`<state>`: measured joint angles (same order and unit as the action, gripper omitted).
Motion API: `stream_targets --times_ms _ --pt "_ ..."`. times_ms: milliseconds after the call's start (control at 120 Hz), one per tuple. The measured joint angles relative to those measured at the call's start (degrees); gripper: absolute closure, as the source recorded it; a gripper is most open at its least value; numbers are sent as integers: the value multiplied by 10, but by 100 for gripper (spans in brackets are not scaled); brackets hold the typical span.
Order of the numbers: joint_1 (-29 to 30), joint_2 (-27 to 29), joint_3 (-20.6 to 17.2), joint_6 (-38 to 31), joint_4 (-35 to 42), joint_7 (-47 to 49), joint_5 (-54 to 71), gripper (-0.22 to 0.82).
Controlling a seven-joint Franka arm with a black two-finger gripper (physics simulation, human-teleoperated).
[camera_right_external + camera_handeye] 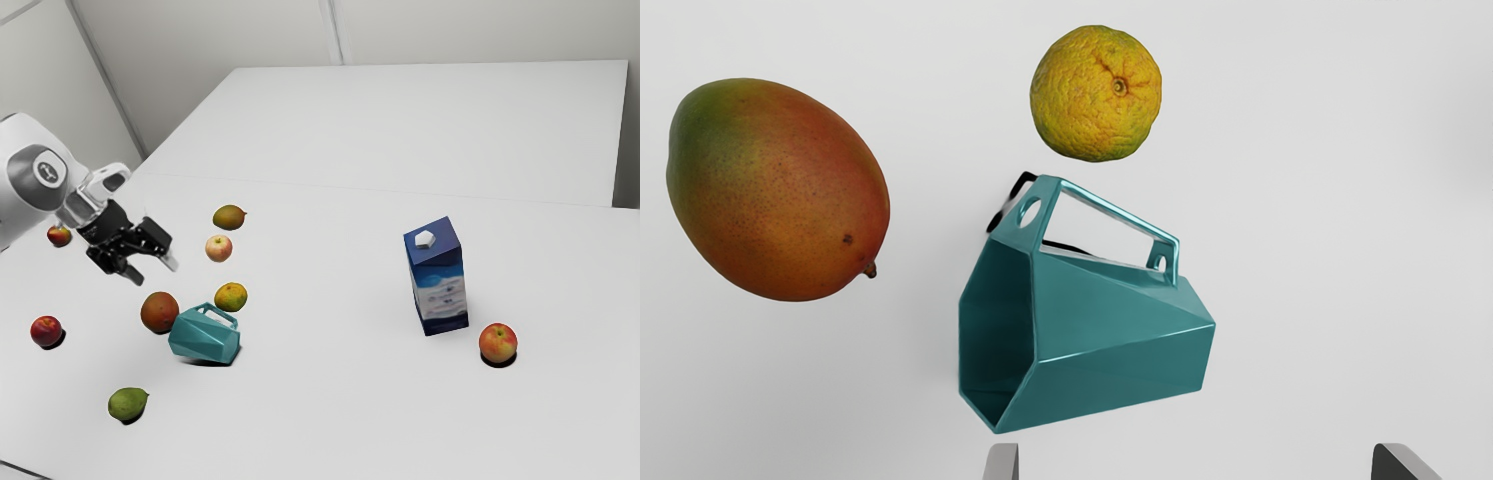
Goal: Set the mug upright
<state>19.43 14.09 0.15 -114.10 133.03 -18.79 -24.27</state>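
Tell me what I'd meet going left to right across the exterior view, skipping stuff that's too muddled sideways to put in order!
Dark red fruit → green fruit → mug → carton → apple.

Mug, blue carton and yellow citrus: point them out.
Mug (1106, 313), wrist view: outer side wall.
Blue carton (441, 296), exterior view: printed side face.
Yellow citrus (1093, 100), wrist view: middle of its peel.
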Motion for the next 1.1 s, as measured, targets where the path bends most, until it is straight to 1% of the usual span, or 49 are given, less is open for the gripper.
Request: stream_targets --times_ms 442,758,1100 --pt "9 -23 3 -63 59 -96 -75 3" --pt "12 -61 3 -91 66 -159 -120 3" --pt "14 -86 3 -118 83 -225 -185 3"
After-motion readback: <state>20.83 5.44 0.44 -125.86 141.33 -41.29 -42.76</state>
